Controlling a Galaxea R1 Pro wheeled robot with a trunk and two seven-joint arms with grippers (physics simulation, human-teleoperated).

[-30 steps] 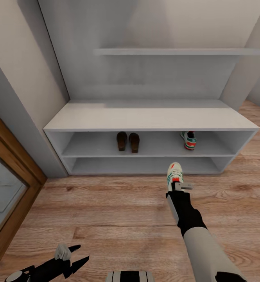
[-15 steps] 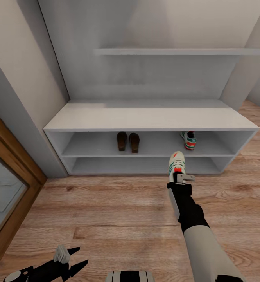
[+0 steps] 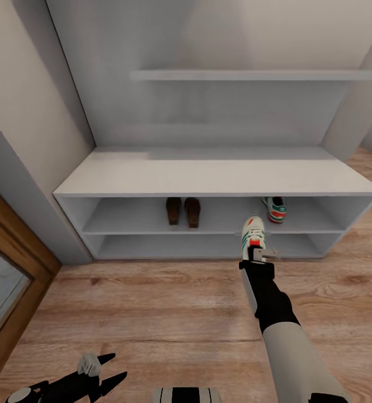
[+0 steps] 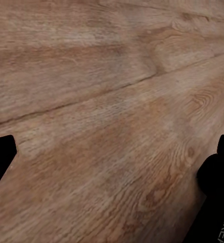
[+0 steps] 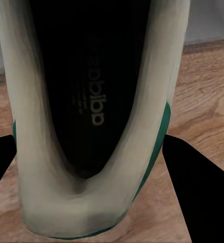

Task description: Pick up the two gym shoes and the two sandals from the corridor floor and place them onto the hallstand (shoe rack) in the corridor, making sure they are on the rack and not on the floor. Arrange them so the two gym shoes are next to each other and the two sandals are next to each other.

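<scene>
R gripper (image 3: 256,256) is clamping the 2nd gym shoe (image 3: 252,235) by its heel, toe pointing at the hallstand (image 3: 219,176). Should be sliding it onto the upper shelf just beside the shelved gym shoe (image 3: 274,209), w/ sole level. L gripper (image 3: 99,372) is hanging open, idle.

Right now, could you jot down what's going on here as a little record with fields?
right tool: shut on the held gym shoe, carried in front of the hallstand
left tool: open, low over the corridor floor
upper open shelf: two sandals side by side; shelved gym shoe near the right end
lower open shelf: no shoes visible
</scene>
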